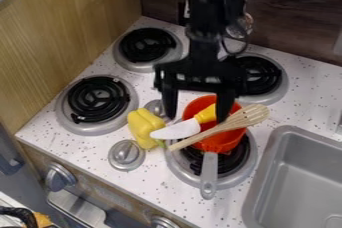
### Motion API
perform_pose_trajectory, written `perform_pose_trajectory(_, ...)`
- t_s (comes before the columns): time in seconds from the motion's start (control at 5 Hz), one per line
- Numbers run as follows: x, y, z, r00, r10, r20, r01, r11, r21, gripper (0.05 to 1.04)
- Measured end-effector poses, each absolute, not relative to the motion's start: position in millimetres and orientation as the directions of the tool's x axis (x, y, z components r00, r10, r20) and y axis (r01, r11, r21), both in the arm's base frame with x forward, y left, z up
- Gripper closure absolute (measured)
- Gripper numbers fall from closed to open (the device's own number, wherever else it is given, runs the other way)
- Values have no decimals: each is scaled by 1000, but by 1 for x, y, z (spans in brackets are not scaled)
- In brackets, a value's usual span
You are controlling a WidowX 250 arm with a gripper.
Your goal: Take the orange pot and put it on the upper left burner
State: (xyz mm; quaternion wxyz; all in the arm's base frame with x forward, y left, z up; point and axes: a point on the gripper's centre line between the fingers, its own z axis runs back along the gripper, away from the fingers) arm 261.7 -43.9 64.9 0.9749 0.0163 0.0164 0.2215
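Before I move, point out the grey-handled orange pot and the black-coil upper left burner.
Grey-handled orange pot (218, 144): camera view, on its orange wall near the handle.
Black-coil upper left burner (147, 45): camera view, on the middle of its coil.

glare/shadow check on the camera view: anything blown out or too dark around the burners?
Camera view: light looks soft and fairly even on the speckled stovetop; mild shine on the lower left burner's metal pan, nothing clearly blown out; black gripper is dark, with little surface detail.

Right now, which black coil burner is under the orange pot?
The lower right burner, nearest the grey sink; only its coils lie under the pot.
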Motion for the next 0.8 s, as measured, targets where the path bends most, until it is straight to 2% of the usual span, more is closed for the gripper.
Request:
perform_pose_trajectory(0.2, 245, -54, 57, 862, 504, -64, -502, 864, 39, 83)
perform_pose_trajectory(0.4, 232, -74, 52, 829, 553, -80, -555, 832, 7, 83)
perform_pose_trajectory(0.6, 230, -77, 41, 817, 573, -68, -576, 817, -22, 83)
perform_pose_trajectory(0.8, 231, -70, 31, 819, 570, -63, -568, 821, 49, 83)
